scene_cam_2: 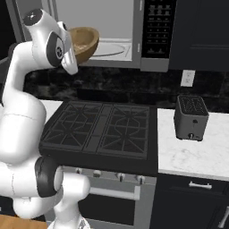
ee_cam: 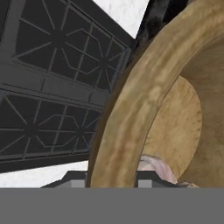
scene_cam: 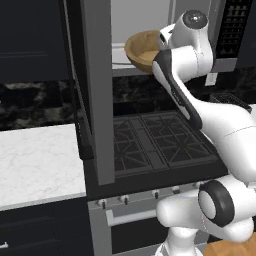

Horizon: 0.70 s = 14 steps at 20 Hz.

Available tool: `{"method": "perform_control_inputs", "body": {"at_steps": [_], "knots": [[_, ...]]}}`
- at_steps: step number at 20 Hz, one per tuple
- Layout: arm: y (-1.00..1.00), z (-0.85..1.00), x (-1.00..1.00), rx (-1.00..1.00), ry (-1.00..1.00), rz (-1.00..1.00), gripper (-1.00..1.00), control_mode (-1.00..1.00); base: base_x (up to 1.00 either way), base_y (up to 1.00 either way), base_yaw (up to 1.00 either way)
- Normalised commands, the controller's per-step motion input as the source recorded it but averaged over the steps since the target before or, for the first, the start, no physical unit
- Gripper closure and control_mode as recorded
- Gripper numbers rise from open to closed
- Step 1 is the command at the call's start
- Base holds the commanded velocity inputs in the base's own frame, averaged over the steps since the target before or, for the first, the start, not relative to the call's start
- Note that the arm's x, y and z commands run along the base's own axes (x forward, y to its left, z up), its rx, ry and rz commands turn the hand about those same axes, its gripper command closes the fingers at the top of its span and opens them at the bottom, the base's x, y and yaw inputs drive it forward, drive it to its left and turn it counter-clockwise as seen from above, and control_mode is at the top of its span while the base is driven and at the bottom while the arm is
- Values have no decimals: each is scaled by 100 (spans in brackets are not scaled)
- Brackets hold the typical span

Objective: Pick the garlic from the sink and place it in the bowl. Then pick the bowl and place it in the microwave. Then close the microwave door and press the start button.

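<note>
On the left of the left base view there is a white stone counter (scene_cam: 35,160). Next to it hangs the microwave door (scene_cam: 96,90), wide open, seen from its thin edge as a tall grey strip. The right base view shows part of this door.

In the middle of both base views sits a black stove (scene_cam: 160,145) with dark grates. Little round knobs (scene_cam_2: 120,176) run along its front. Above the stove is the open microwave (scene_cam_2: 112,27), pale inside.

The white arm holds the bowl (scene_cam: 142,50) up in front of the microwave's opening. The bowl is tan wood and it is tipped. It is in the air, well above the stove.

The hand view is very close to the bowl. It shows the bowl's thick rim and the inside. The garlic (ee_cam: 155,168) lies inside the bowl near the bottom edge of that view, a small pinkish-white lump. The base views do not show the garlic. The gripper (ee_cam: 109,179) sits at the rim, with one finger on each side of it, clamped on the bowl.

On the right of the right base view there is a dark button panel (scene_cam_2: 156,27) on the microwave. Its marks are too small to read. Lower down a grey toaster (scene_cam_2: 191,117) stands on another white counter, with a wall plug (scene_cam_2: 188,78) above it.
</note>
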Motion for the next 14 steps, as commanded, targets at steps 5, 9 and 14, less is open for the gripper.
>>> {"method": "perform_control_inputs", "body": {"at_steps": [5, 9, 14], "knots": [[2, 3, 100, 0, 0, 0, 100, -100, 0, 0, 0], [0, 0, 99, 0, 0, 1, 100, -100, 0, 0, 0], [0, 0, 100, 0, 0, 3, 100, -100, 0, 0, 0]]}}
